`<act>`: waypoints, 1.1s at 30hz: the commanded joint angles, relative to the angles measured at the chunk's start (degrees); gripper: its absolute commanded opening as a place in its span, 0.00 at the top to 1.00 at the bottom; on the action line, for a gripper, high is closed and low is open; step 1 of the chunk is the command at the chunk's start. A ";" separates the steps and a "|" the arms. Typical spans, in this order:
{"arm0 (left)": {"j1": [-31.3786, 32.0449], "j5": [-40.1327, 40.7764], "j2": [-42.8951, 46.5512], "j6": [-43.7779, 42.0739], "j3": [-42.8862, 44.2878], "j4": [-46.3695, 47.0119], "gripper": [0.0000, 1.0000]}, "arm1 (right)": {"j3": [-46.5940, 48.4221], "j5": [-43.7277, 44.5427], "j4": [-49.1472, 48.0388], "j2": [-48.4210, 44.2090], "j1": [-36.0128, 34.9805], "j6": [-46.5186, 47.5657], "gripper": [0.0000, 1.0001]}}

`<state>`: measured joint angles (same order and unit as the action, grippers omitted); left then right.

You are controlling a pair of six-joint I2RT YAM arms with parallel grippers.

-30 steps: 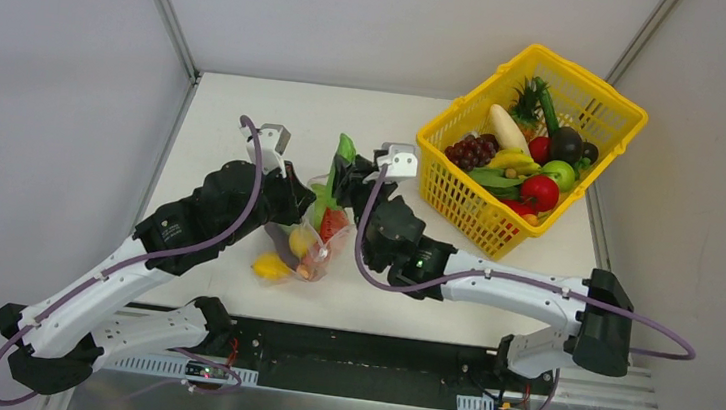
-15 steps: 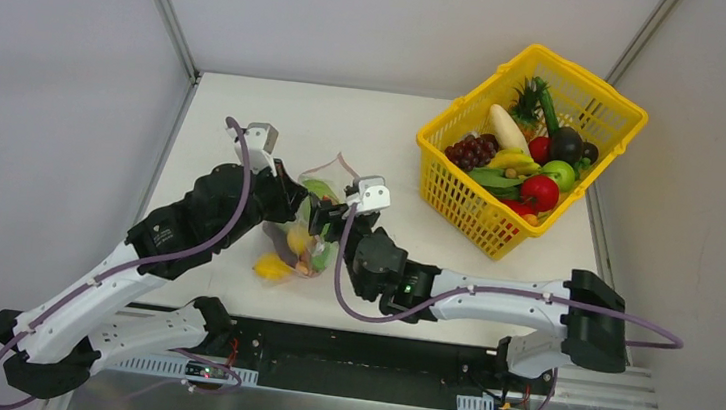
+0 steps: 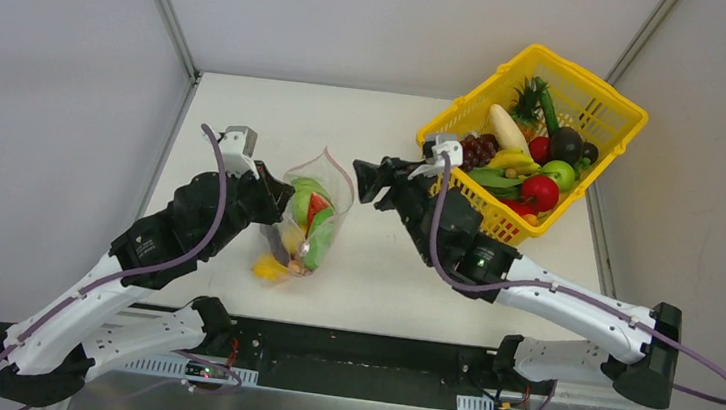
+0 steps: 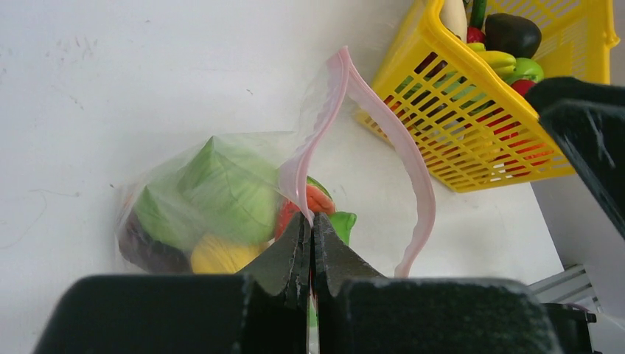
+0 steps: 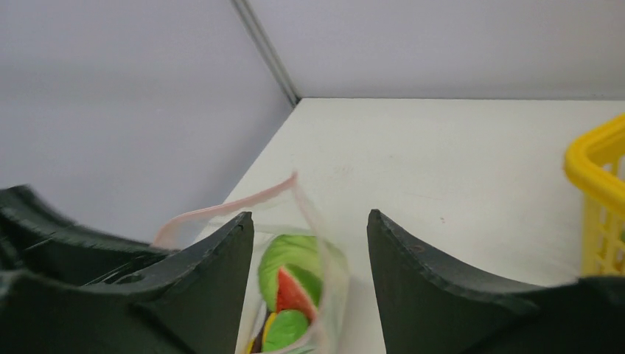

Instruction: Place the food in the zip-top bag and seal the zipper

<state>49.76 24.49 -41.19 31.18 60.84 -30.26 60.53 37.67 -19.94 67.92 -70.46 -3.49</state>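
The right tool (image 3: pixel 365 179), apart and empty, has left the zip-top bag (image 3: pixel 309 222) toward 3 o'clock for more food (image 3: pixel 539 192), while the left tool (image 3: pixel 272 196) stays clamped on the zipper (image 4: pixel 390 125).

Bare surface (image 3: pixel 387 127) lies open on both sides of the right claw (image 3: pixel 361 179). Directly ahead of it stands the zip-top bag (image 3: pixel 312 222), mouth gaping; just behind it, the yellow lattice basket (image 3: pixel 476 88). The left claw (image 3: pixel 282 200), pinching the zipper (image 4: pixel 424 192), blocks the bag's far side.

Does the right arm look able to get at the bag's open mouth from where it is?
Probably yes: the right gripper is open, facing the zip-top bag, with nothing between them.
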 commanded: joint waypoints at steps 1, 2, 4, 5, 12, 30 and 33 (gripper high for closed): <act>-0.53 2.46 1.04 1.23 0.15 3.89 1.00 | 3.24 -5.66 11.26 -2.56 7.37 -7.87 0.40; -0.58 2.35 1.03 1.29 0.08 3.89 1.00 | 3.32 -7.04 12.22 -2.90 9.18 -8.98 0.39; -0.54 2.19 0.66 1.27 0.16 3.98 1.00 | 4.10 -11.54 14.20 -2.55 13.47 -10.61 0.39; -0.48 2.06 0.52 1.27 0.28 3.94 1.00 | 4.97 -13.00 15.63 -2.08 15.70 -11.49 0.39; -0.52 1.53 -0.11 1.18 0.95 2.84 1.00 | 11.80 -13.74 24.72 0.62 26.10 -11.08 0.35; -0.56 1.43 0.95 0.59 -0.11 2.58 1.00 | 13.85 -33.34 38.33 6.53 52.31 -11.90 0.26; -0.52 1.17 1.50 0.63 -0.36 2.30 1.00 | 16.04 -34.24 40.96 10.16 53.72 -10.36 0.25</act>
<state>49.76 24.69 -41.23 31.99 60.49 -30.37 71.96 8.10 17.52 74.56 -18.50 -15.09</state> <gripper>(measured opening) 0.009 0.745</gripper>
